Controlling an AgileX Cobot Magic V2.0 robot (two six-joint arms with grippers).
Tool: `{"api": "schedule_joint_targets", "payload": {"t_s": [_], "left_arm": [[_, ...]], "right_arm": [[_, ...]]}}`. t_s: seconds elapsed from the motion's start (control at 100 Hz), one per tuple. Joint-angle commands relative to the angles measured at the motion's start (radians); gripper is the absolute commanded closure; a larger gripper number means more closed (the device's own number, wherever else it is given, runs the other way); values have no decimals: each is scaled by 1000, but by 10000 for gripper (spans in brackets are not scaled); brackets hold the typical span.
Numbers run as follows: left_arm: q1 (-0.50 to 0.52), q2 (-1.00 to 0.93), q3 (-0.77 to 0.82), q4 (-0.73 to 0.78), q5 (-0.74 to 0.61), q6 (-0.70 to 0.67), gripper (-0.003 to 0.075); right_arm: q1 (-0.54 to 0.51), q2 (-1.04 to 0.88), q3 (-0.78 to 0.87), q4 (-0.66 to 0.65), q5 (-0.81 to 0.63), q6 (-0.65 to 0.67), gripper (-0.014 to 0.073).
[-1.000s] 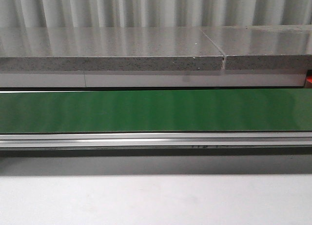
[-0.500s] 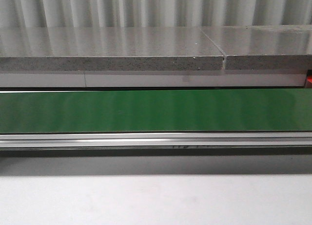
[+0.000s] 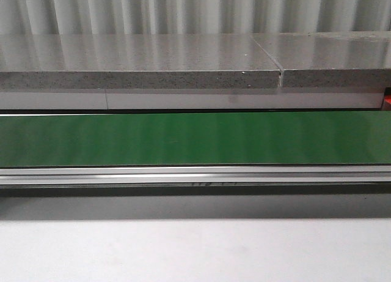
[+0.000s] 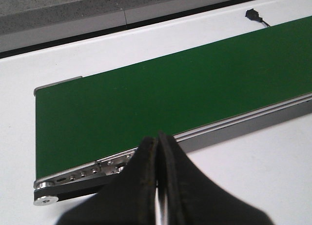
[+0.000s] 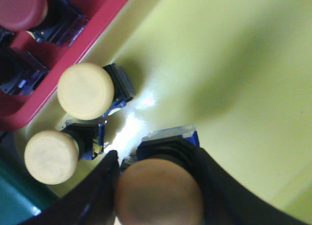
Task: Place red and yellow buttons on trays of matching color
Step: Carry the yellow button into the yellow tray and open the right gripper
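In the right wrist view my right gripper (image 5: 156, 159) is shut on a yellow button (image 5: 159, 195), its cap between the two black fingers and its dark blue body just over the yellow tray (image 5: 234, 64). Two more yellow buttons (image 5: 85, 91) (image 5: 51, 156) lie in that tray near its rim. The red tray (image 5: 105, 15) beside it holds a red button (image 5: 19, 8). My left gripper (image 4: 158, 139) is shut on nothing, above the white table by the end of the green belt (image 4: 146, 98). No gripper, button or tray shows in the front view.
The green conveyor belt (image 3: 195, 138) runs across the front view, with a metal rail (image 3: 195, 175) along its near side and a grey stone ledge (image 3: 140, 65) behind. A small black connector (image 4: 252, 13) lies on the white table beyond the belt.
In the front view a faint dark mark under the belt's near rail drifts left. Nothing else there differs.
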Motion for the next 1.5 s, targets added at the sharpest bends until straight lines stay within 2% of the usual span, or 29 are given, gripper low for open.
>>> {"api": "schedule_joint_targets", "payload": {"t_s": [0.0, 0.43, 0.5, 0.65, 0.72, 1.1, 1.49], "left_arm": [[-8, 2, -27, -24, -65, -3, 741], [-8, 2, -27, -24, -65, -3, 741], [-8, 2, -27, -24, -65, -3, 741], [-8, 2, -27, -24, -65, -3, 741], [-8, 2, -27, -24, -65, -3, 741], [-8, 2, -27, -24, -65, -3, 741], [-8, 2, -27, -24, -65, -3, 741]], "right_arm": [[-5, -2, -25, 18, -50, 1, 463], [-4, 103, -25, 47, -78, 1, 448], [-4, 106, -25, 54, -79, 1, 396], [0, 106, -25, 74, -82, 1, 201], [1, 106, -25, 74, -87, 1, 170], [1, 93, -25, 72, -73, 1, 172], [1, -64, -25, 33, -62, 1, 172]]}}
